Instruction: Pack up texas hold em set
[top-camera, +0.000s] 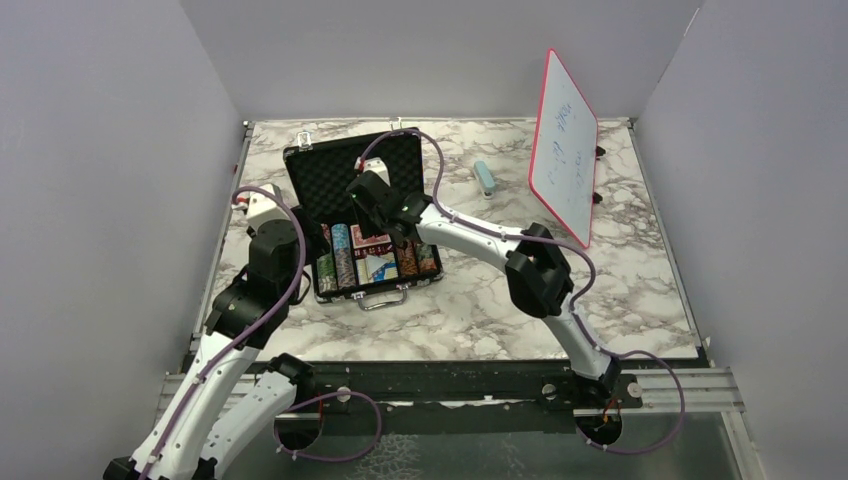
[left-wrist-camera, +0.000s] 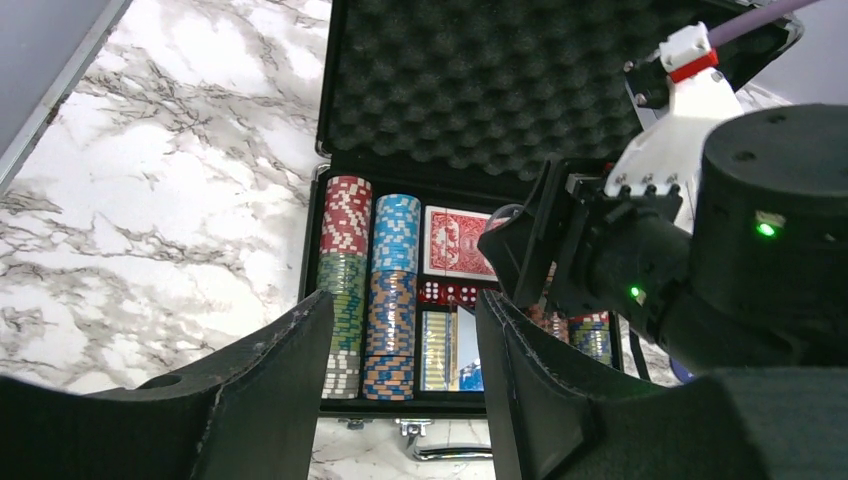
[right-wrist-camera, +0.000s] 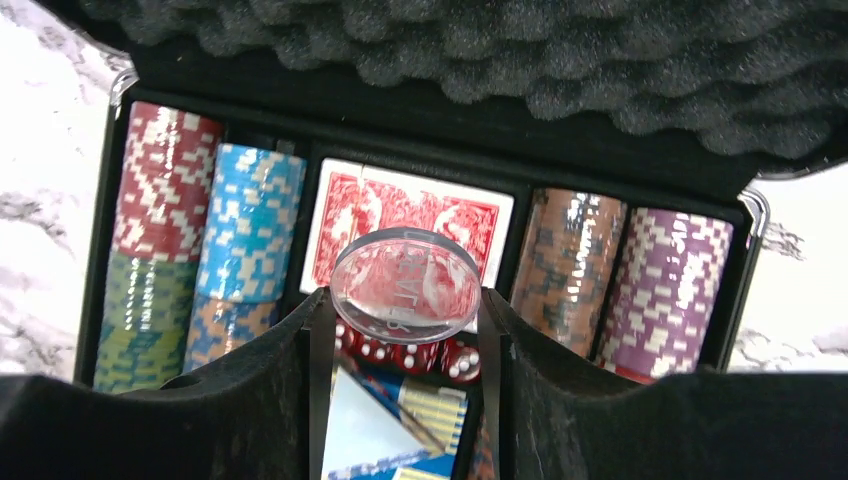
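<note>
Clear round button (right-wrist-camera: 405, 285) clamped in right gripper (right-wrist-camera: 405, 302), above red dice (right-wrist-camera: 442, 358) inside open briefcase (top-camera: 340, 175). Left gripper (left-wrist-camera: 400, 340) partly open, empty, near briefcase's left edge.

left pincer (left-wrist-camera: 404, 330): jaws apart, empty | briefcase (left-wrist-camera: 470, 80): lid up | poker chips (left-wrist-camera: 346, 215): in rows

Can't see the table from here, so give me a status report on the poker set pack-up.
Left gripper open, empty, near briefcase's left side. Right gripper shut on clear round button above dice. Briefcase open, chips and red deck in.
</note>
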